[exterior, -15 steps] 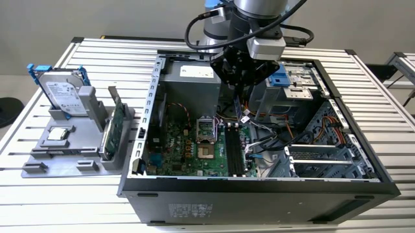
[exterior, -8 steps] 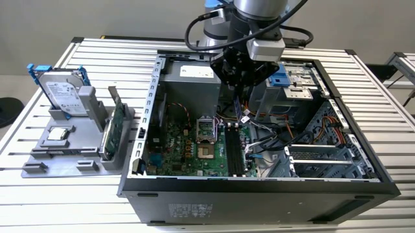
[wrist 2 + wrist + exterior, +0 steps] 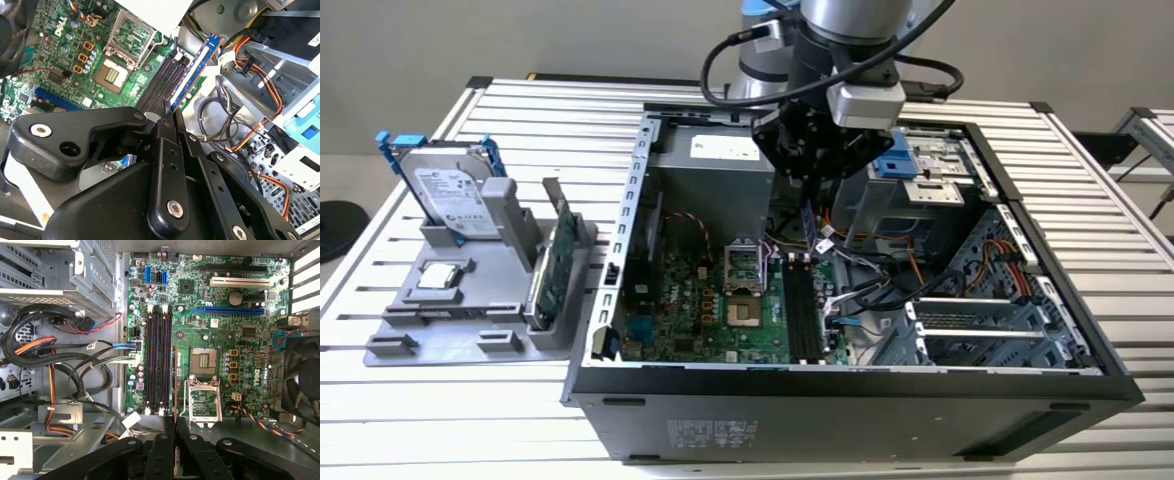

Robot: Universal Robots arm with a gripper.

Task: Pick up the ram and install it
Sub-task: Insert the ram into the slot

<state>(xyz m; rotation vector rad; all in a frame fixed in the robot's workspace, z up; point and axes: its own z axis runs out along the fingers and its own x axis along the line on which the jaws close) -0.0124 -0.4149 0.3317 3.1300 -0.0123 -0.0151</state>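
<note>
Gripper: the gripper (image 3: 175, 432) hangs over the open computer case (image 3: 1067, 385), above the green board (image 3: 210, 315).
Fingers: the black fingers (image 3: 165, 150) are squeezed close together, with only a thin gap between them.
What it holds: a thin stick pokes out from between the fingers. It looks like the ram (image 3: 175, 385), seen from its edge. In the second wrist view the ram (image 3: 197, 72) shows as a long blue strip.
Where the ram is: up in the air, held in the gripper, not in the board yet. It hangs roughly over the long black slots (image 3: 159, 360).
Step in hand: I think this is carrying the ram to a slot.
How to do it well: keep the ram straight up and down. Line its long edge up with one slot, end to end. Push evenly so both ends go in together.
Watch out for: the loose wires (image 3: 75, 365) lie near the slots, on the other side from the square chip socket. They should not get pinched.
Farther out: a grey tray (image 3: 454, 330) sits outside the case and holds a hard drive (image 3: 454, 195) and a green card (image 3: 558, 270).
</note>
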